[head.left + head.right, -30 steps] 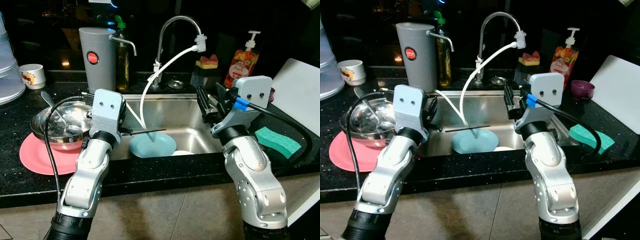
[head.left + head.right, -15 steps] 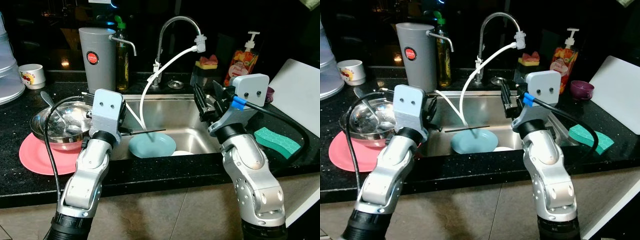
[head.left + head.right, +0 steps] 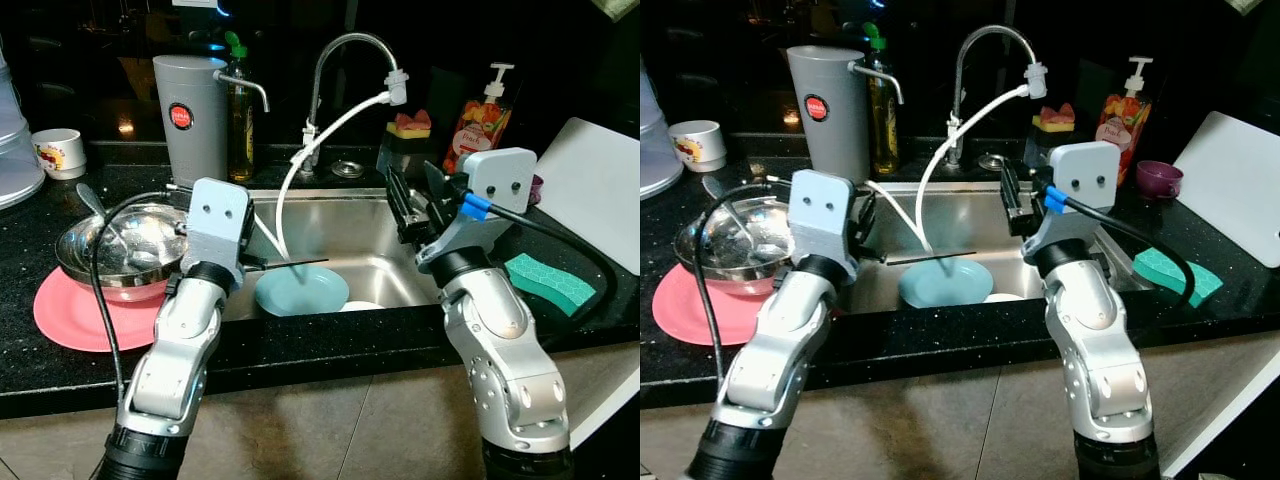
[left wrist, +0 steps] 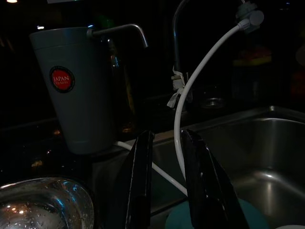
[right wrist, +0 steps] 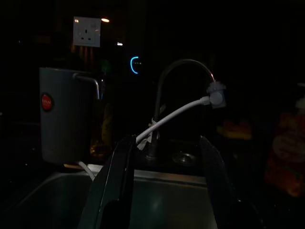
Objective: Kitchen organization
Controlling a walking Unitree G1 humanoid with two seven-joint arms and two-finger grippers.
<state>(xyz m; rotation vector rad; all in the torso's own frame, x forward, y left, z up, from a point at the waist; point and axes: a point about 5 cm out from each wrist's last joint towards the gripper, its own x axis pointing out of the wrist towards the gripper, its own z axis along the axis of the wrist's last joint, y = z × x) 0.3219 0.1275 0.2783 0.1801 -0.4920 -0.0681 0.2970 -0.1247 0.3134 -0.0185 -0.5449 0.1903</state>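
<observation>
Hovering over the steel sink [image 3: 330, 215], both arms reach forward from the near edge of the dark bench [image 3: 40, 350]. The left claw [image 4: 167, 181] is held above the sink's left side with its two black fingers slightly apart and nothing between them; in its wrist view a white hose [image 3: 320, 150] hangs just beyond the fingertips. The right claw [image 5: 164, 191] is raised over the sink's right side, its fingers spread wide and empty, pointing toward the curved tap [image 3: 340, 70].

A light blue plate [image 3: 300, 290] lies in the bottom of the sink near the front wall, with a thin dark stick [image 3: 290, 264] lying across above it and a white dish [image 3: 360, 306] partly showing just beside it. The hose runs from the tap's spout down into the basin, then back up to the grey jug.

On the bench left of the sink, a metal bowl [image 3: 120, 250] with a spoon [image 3: 100, 210] in it sits on a pink plate [image 3: 85, 320]. Behind them stand a grey jug [image 3: 195, 120], a bottle [image 3: 240, 110] and a small white cup [image 3: 58, 152]. Right of the sink lie a green sponge [image 3: 550, 282] and a white board [image 3: 595, 190], with a soap bottle [image 3: 480, 110] and a small purple cup [image 3: 1164, 178] further back.
</observation>
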